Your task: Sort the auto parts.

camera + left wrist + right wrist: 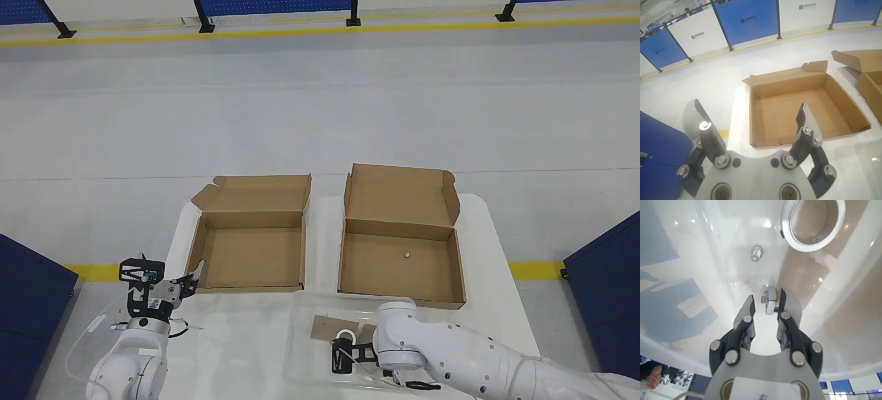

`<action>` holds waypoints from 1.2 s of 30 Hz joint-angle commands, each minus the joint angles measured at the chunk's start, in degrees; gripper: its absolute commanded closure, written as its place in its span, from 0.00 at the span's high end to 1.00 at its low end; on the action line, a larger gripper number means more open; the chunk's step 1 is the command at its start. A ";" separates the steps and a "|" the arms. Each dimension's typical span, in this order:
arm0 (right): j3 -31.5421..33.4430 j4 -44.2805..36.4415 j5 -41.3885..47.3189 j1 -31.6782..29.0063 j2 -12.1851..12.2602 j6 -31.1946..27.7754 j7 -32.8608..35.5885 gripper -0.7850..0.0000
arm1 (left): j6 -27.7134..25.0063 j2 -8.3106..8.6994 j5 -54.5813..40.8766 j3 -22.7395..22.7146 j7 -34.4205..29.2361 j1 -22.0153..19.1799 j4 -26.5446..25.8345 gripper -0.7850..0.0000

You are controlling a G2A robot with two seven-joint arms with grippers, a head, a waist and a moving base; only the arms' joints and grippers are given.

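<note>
Right hand [766, 297] closing, straddling the block [770, 306] on the tray [725, 256] floor, block against one finger. Risk: off-centre closing could twist or squirt it out. Left hand [750, 104] released, near box [787, 76].

A pale grey, smooth floor [300, 110] is seen all around the white table [322, 250], and it is lit evenly. A yellow line [300, 31] is painted across the floor at the far side. A shorter yellow stripe [95, 271] is seen near one corner of the table. Behind the far line the area is closed by partition panels [753, 32], blue and white in turn, which are held by black posts [778, 19] with flat feet. Dark blue panels [30, 300] are also placed near both sides of the table.
</note>
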 commanded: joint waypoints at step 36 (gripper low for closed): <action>-1.11 -0.30 -3.20 -0.27 -0.63 0.04 0.67 0.43 | 0.00 0.00 0.00 0.00 0.00 0.00 0.00 1.00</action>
